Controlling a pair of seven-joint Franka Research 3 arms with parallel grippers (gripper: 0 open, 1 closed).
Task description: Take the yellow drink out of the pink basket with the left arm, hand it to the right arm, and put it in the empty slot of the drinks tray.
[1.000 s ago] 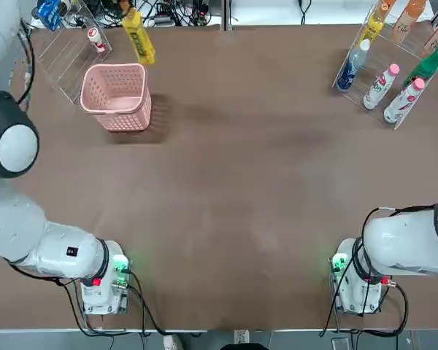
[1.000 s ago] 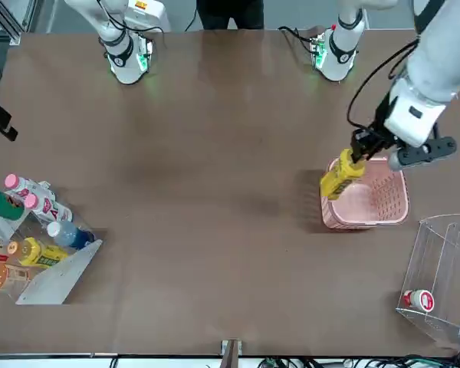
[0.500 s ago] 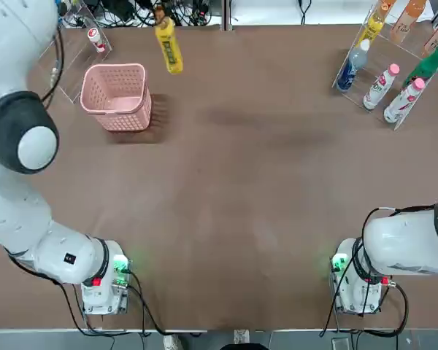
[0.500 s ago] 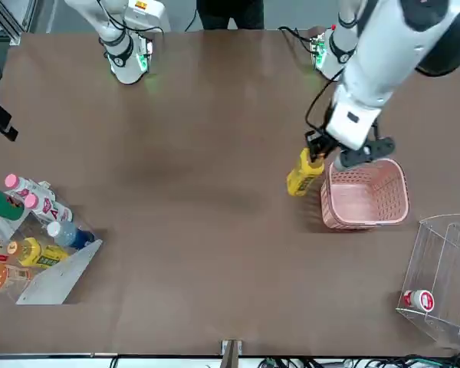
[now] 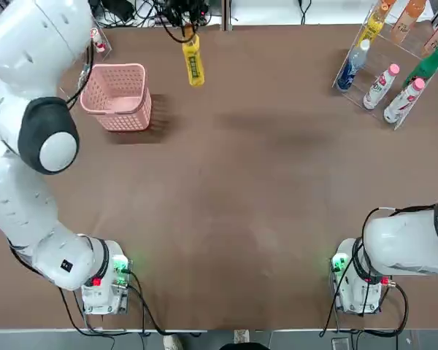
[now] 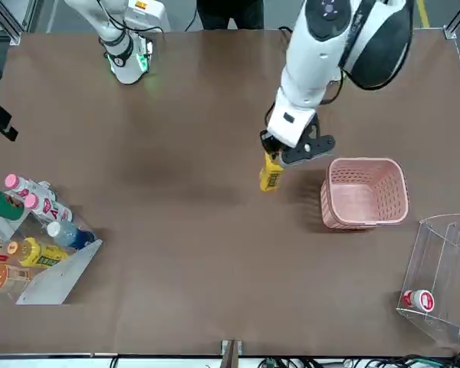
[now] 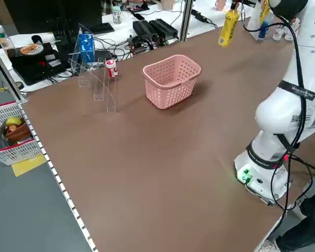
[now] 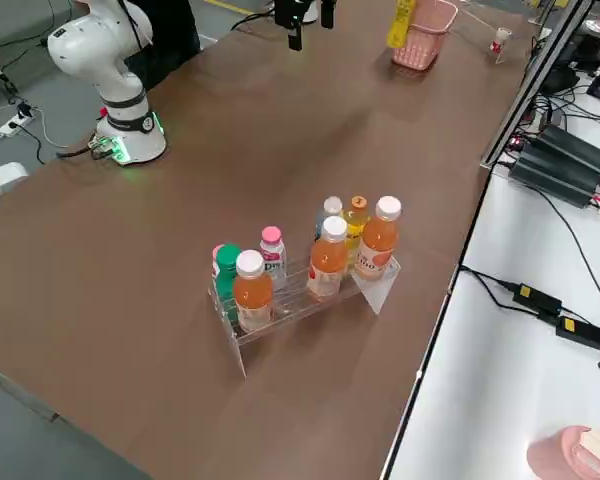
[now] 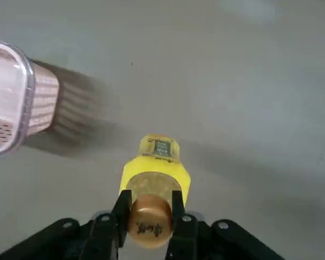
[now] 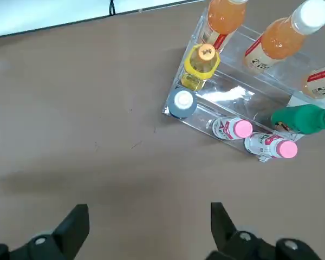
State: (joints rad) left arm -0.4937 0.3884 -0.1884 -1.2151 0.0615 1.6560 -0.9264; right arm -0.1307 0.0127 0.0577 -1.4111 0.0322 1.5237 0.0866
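Left fingers (image 9: 150,227) clamp yellow drink (image 6: 271,173) by cap, bottle hanging upright beside pink basket (image 6: 366,193); right fingers (image 10: 146,230) wide, well apart.

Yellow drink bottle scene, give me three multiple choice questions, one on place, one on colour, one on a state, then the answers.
1. Where is the slim yellow plastic bottle?
A. in the basket
B. held above the table
C. in the tray

2. What colour is the mesh plastic basket?
A. pale pink
B. blue
C. green

3. How is the right pincer?
A. shut on a bottle
B. shut empty
C. open

Answers: 1 B, the left pincer grips its cap beside the basket. 2 A, the mesh walls are pink. 3 C, its fingers stand wide apart.
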